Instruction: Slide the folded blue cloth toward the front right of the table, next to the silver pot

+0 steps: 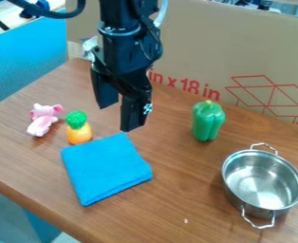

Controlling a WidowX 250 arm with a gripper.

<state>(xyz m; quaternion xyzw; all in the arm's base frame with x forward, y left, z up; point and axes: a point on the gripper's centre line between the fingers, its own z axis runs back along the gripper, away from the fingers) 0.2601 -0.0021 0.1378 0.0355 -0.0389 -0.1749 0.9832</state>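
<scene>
The black gripper [118, 116] hangs in the upper middle of the view, pointing down with its two fingers apart and nothing between them. Just below it lies a folded blue cloth [105, 167], flat on the table. An orange toy pineapple with a green top [79, 129] stands at the cloth's upper left corner. Farther left is a pink toy animal [43, 119]. Right of the gripper, a green toy bell pepper [208, 121] stands upright. A silver metal pot [263, 182] with two handles sits at the right, with no lid on it.
The brown wooden table [177, 209] has its near edge running down the lower left. A tall cardboard sheet [209, 47] with red print stands behind the objects. A blue panel [24, 66] borders the table at the upper left.
</scene>
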